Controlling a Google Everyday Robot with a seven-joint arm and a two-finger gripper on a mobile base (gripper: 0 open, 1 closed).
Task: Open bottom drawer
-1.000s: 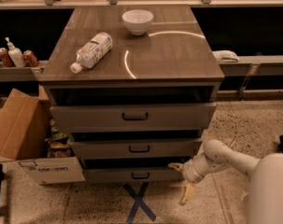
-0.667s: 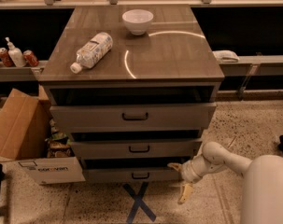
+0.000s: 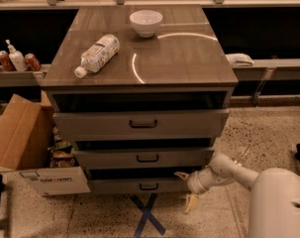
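The bottom drawer (image 3: 120, 186) is the slimmest front, lowest in the grey-brown cabinet, with a small dark bar handle (image 3: 148, 186). A dark gap shows above its front. My gripper (image 3: 186, 188) is at the right end of this drawer front, low near the floor. It is open: one finger (image 3: 181, 174) sits by the drawer's upper right corner, the other (image 3: 190, 203) hangs below toward the floor. It holds nothing. My white arm (image 3: 228, 171) reaches in from the lower right.
The mid-sized drawer (image 3: 144, 158) and the tallest drawer (image 3: 139, 124) above stick out further. A plastic bottle (image 3: 97, 54) and a white bowl (image 3: 145, 23) lie on the cabinet top. A cardboard box (image 3: 21, 143) stands at the left. A blue tape X (image 3: 147, 214) marks the floor.
My gripper has shifted slightly left, closer to the right end of the bottom drawer front. The drawers have not visibly moved.
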